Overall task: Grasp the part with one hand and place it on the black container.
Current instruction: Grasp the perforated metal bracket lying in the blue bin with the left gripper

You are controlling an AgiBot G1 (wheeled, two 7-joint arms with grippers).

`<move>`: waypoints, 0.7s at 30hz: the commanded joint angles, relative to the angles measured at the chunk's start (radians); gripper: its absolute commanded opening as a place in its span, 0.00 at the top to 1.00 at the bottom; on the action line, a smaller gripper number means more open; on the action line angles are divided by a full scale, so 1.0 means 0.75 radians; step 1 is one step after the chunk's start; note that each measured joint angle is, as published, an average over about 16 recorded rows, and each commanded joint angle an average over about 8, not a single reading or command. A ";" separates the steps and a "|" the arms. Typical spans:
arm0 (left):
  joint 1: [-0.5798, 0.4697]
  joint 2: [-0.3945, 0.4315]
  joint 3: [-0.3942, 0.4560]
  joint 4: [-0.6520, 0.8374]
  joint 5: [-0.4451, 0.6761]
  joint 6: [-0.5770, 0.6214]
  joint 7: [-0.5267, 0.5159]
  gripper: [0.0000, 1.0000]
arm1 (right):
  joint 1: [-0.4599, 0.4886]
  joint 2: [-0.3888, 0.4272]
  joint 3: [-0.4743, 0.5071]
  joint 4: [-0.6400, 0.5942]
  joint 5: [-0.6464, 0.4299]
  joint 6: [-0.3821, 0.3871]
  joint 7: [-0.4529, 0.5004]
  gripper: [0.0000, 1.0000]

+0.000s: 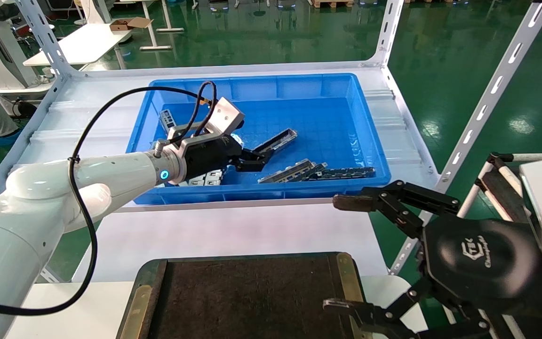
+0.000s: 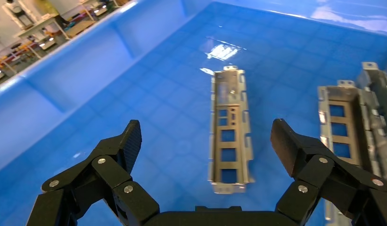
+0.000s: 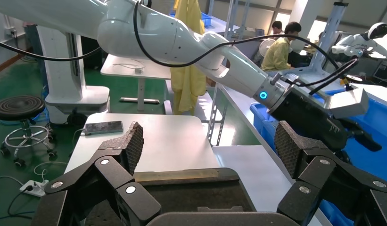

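The part [image 1: 278, 140] is a long silvery channel with rectangular cut-outs, lying on the floor of the blue bin [image 1: 374, 155]. My left gripper [image 1: 252, 160] is inside the bin, open and empty, just short of the part's near end. In the left wrist view the part [image 2: 230, 127] lies lengthwise between and beyond the spread fingers of the left gripper [image 2: 206, 141], untouched. The black container [image 1: 247, 296] sits at the near edge of the table. My right gripper [image 1: 341, 254] hangs open and empty beside its right edge. It also shows in the right wrist view [image 3: 210, 143] above the container [image 3: 191, 193].
More metal parts lie in the bin: a silvery and dark group [image 1: 313, 172] near the front wall, pale plates [image 1: 205, 178] under my left wrist, and one [image 1: 167, 117] at the back left. Another channel [image 2: 344, 122] lies beside the part. White rack posts [image 1: 482, 108] stand to the right.
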 commanded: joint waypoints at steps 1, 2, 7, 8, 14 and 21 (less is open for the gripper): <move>0.011 0.001 0.016 -0.019 -0.007 -0.006 -0.014 0.00 | 0.000 0.000 0.000 0.000 0.000 0.000 0.000 0.08; 0.015 0.001 0.026 -0.026 -0.011 -0.012 -0.022 0.00 | 0.000 0.000 0.000 0.000 0.000 0.000 0.000 0.18; 0.028 0.001 0.076 -0.054 -0.033 -0.048 -0.065 0.56 | 0.000 0.000 0.000 0.000 0.000 0.000 0.000 0.80; 0.031 0.002 0.086 -0.059 -0.038 -0.055 -0.074 0.69 | 0.000 0.000 0.000 0.000 0.000 0.000 0.000 0.91; 0.044 0.001 0.149 -0.089 -0.071 -0.090 -0.122 1.00 | 0.000 0.000 0.000 0.000 0.000 0.000 0.000 1.00; 0.056 0.000 0.222 -0.116 -0.114 -0.119 -0.165 1.00 | 0.000 0.000 0.000 0.000 0.000 0.000 0.000 1.00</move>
